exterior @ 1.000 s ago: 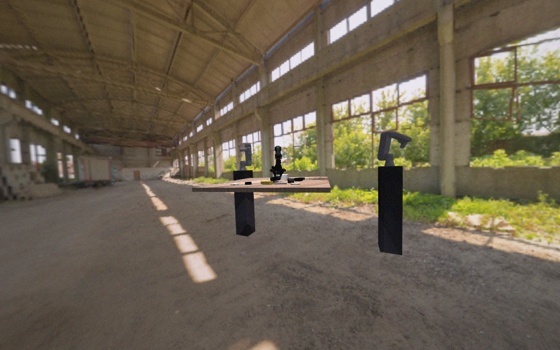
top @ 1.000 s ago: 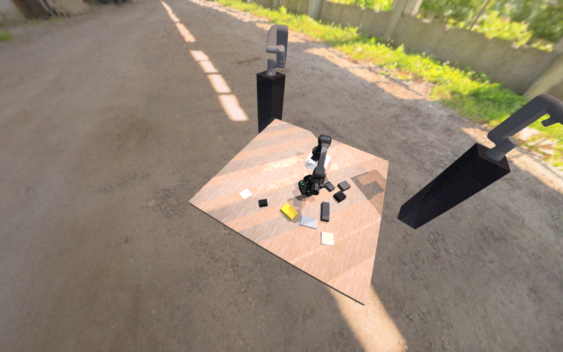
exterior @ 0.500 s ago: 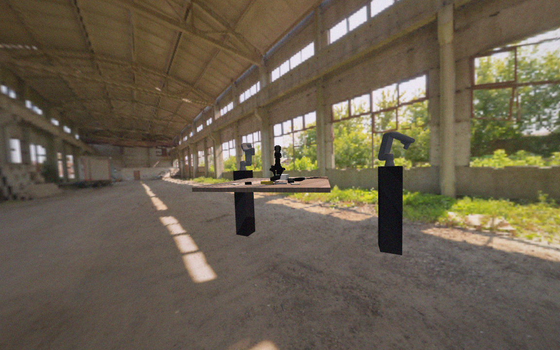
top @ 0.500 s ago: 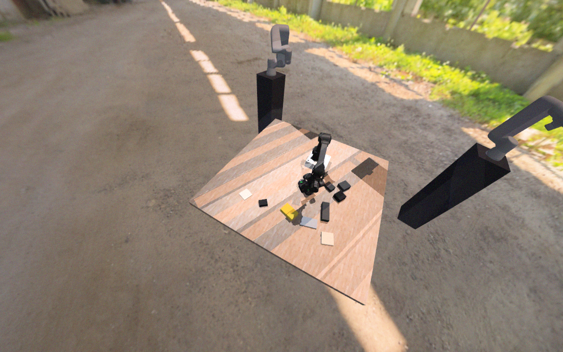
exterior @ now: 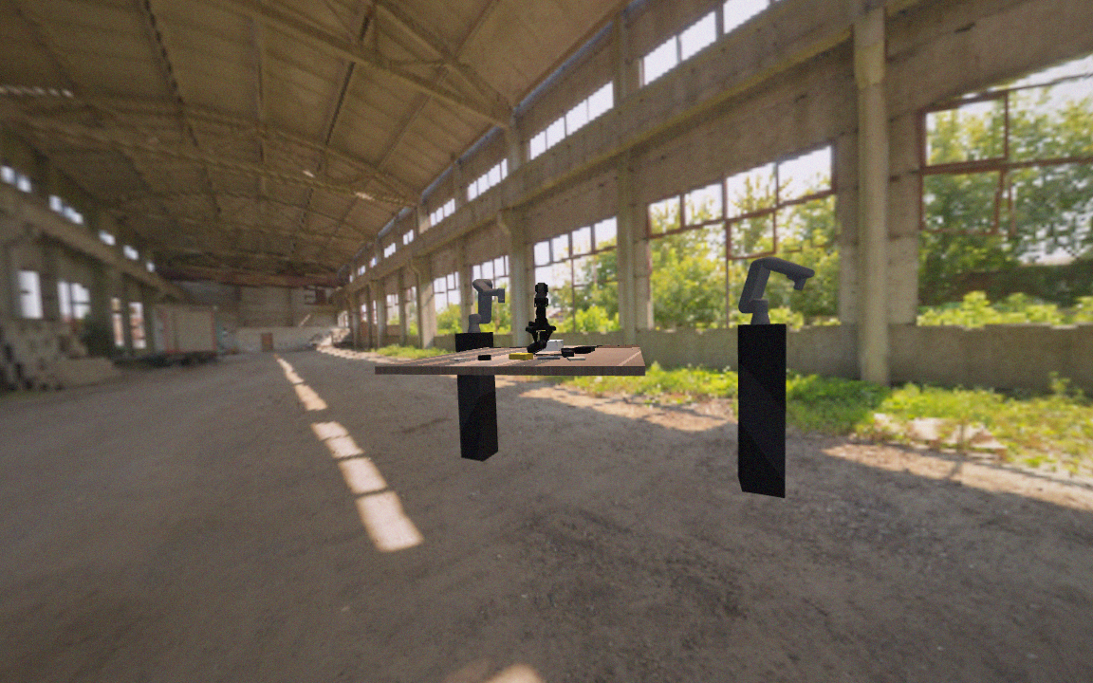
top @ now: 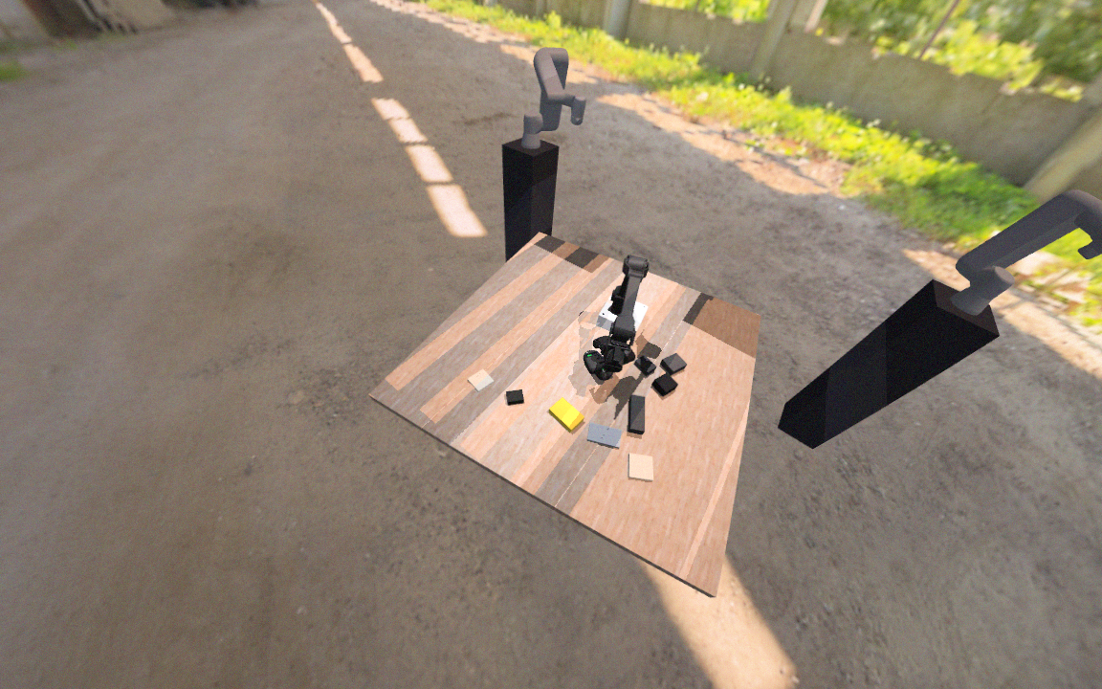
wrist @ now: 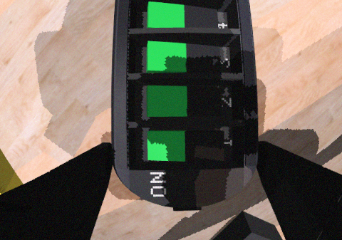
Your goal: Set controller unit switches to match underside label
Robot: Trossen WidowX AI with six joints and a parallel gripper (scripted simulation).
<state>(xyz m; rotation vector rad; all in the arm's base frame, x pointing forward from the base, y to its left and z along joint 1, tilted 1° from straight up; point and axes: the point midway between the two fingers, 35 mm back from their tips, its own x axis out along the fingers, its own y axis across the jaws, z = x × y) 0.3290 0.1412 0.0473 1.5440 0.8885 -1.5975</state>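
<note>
The dark grey controller unit [wrist: 121, 72] [top: 598, 358] is between my fingers, its ON-marked end nearest the wrist camera's lower edge. My gripper [wrist: 184, 151] is shut on its two long sides. In the top and exterior views the unit looks tilted and off the bench [top: 692, 479]. The wrist view shows rockers 1 [wrist: 166, 145], 2 [wrist: 167, 101], 3 [wrist: 157, 55] and 4 [wrist: 166, 15], each with its green end to the left. Part of one more shows at the top edge; the rest are cut off. Which ends are pressed is hard to tell. The underside label is hidden.
A yellow block [top: 566, 414], a small black block [top: 515, 396], a long dark bar [top: 636, 413] and a blue-grey plate [top: 604, 434] lie in front. Dark blocks [top: 672, 363] [top: 665, 385] lie right of the gripper. Pale squares [top: 479, 379] [top: 640, 467] lie farther out.
</note>
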